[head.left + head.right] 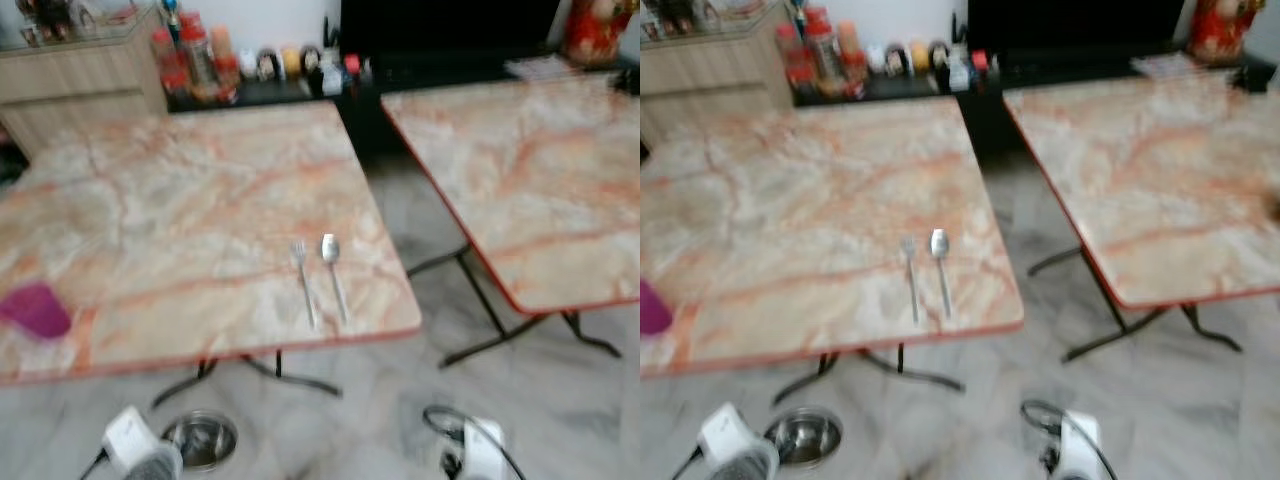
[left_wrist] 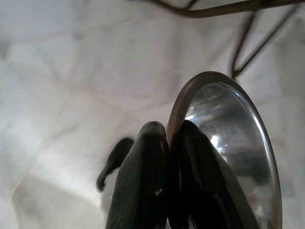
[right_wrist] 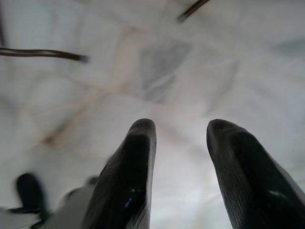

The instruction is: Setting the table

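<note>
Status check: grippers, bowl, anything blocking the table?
Left gripper shut on steel bowl rim, low over floor. Right gripper open, empty. Fork and spoon laid on near table. Nothing blocking.

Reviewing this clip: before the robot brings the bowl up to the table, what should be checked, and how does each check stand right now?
1. Left gripper grip on the steel bowl: fingers pinch its rim, ok.
2. Bowl contents: looks empty in the left eye view, ok.
3. Right gripper free: open above the floor, holding nothing, ok.
4. Fork and spoon laid side by side near the table's front edge: ok.
5. Free spot for the bowl left of the fork: bare tabletop there, ok.
6. Pink object at the table's left edge: too blurred to identify, cannot tell.
</note>
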